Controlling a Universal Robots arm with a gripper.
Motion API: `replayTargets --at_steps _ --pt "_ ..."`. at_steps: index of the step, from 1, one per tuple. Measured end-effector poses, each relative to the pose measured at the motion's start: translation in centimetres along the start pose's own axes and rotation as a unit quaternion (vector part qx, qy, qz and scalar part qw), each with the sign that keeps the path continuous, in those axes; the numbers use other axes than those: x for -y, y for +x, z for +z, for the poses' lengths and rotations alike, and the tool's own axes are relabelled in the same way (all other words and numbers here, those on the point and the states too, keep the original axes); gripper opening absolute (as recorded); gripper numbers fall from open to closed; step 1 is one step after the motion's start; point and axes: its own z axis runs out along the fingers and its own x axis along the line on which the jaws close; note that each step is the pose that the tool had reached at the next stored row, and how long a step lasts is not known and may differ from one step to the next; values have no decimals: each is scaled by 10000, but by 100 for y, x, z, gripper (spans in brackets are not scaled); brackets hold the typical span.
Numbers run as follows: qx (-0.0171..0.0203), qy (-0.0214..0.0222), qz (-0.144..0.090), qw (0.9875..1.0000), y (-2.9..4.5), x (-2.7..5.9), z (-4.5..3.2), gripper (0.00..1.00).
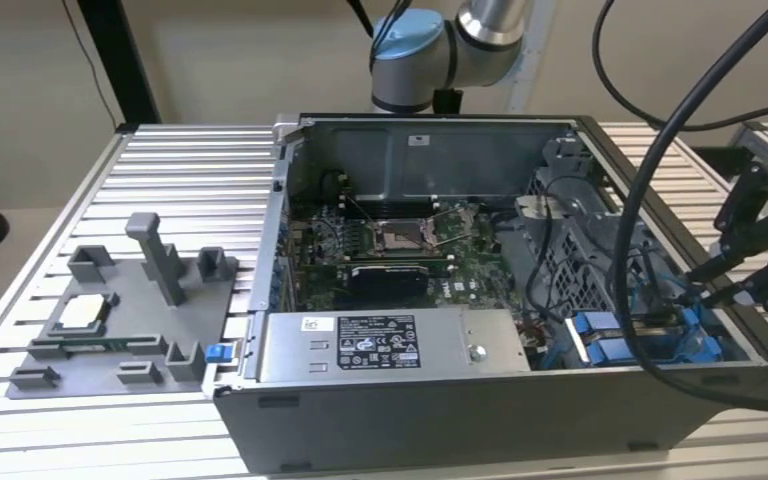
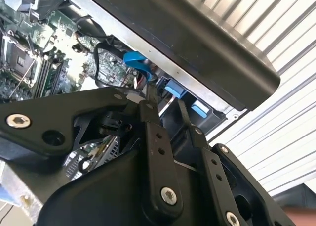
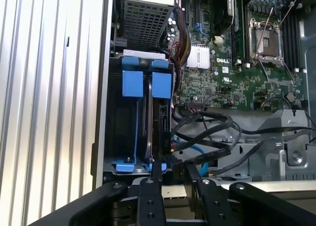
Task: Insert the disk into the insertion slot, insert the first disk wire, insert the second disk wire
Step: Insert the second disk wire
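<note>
The disk stands on edge in the insertion slot, its blue carrier frame showing between the bay's grey walls at the case's corner. In the exterior view the blue pieces of the disk sit at the case's front right. My gripper hovers just over the bay's end, open, with a narrow gap and nothing seen between the fingers. Black disk wires and a blue wire loop loose right beside the fingers. The gripper points at the blue latches; from outside, the gripper reaches in over the case's right wall.
The open computer case lies on a ribbed aluminium table. A labelled power-supply box sits at the front, with the motherboard behind it. A perforated cage adjoins the bay. A grey fixture stands on the exterior view's left.
</note>
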Motion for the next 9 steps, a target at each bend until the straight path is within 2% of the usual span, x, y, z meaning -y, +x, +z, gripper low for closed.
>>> replayTargets --at_steps 3,9 --pt "1 -23 5 10000 2 2 10 100" --pt "1 -35 7 10000 7 7 31 100"
